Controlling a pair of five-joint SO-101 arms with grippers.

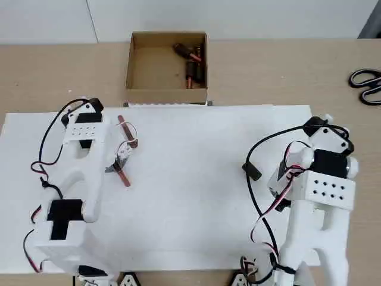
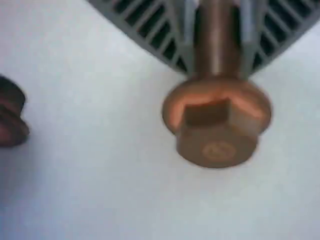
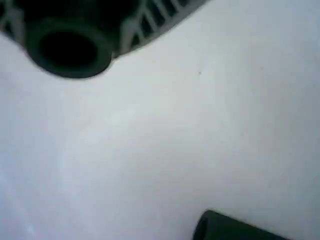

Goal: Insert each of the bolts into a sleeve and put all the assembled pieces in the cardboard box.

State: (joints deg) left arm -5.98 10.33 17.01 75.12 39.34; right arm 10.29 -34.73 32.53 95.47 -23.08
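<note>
While left gripper (image 1: 121, 158) pinches one bolt (image 2: 217, 125) of two, right gripper (image 3: 75, 20) pinches one sleeve (image 3: 69, 51)

bolt (image 2: 215, 120): copper-brown | sleeve (image 3: 67, 50): black | box (image 1: 166, 95): plain brown cardboard | sheet (image 1: 196, 196): white | table (image 1: 268, 65): light tan | arms (image 1: 80, 179): white, black blocks, red-and-black wires | scissors (image 1: 366, 83): black | left fingers (image 2: 145, 25): grey, ribbed

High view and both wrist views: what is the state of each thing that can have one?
Cardboard box, open, with assembled pieces inside.
Left end effector, shut on a bolt.
Right end effector, shut on a sleeve.
Second bolt, lying loose, no sleeve on it.
</note>
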